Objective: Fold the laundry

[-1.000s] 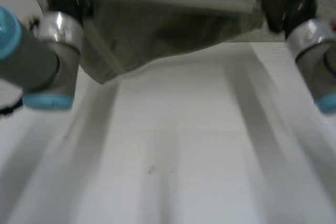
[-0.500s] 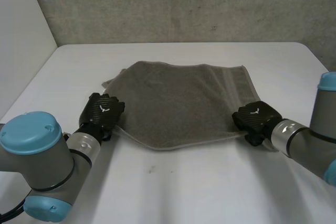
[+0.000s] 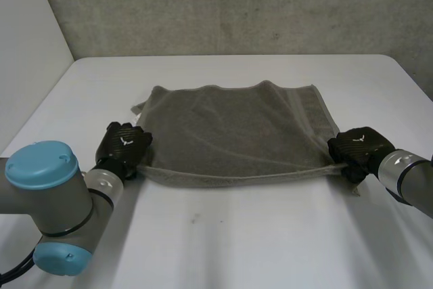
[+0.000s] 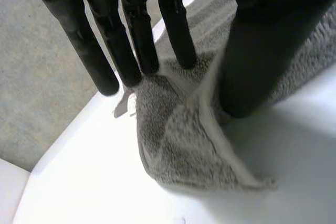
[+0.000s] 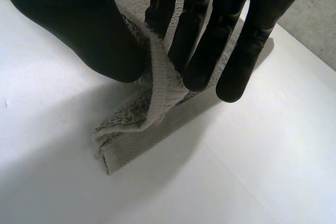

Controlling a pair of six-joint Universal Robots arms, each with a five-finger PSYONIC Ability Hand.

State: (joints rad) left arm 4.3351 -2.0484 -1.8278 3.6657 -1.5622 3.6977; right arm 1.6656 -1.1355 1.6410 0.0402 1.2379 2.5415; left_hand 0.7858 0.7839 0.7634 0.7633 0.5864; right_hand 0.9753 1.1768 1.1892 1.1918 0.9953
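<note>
A grey towel lies folded in the middle of the white table, its near edge pulled straight between my two hands. My left hand is at the near-left corner. In its wrist view the straight fingers and the thumb stand apart, tips resting on the slack corner. My right hand is at the near-right corner. There the thumb and fingers pinch a raised fold of the towel's edge, and the corner tip lies on the table.
A concrete wall runs behind the table's far edge, with a white panel at the left. My left arm's elbow sits low over the near-left part of the table. Bare tabletop lies in front of the towel.
The towel, held up a second ago, now lies on the table. The right hand moved right, drawing the near edge straight. The left hand's fingers and thumb have parted.
</note>
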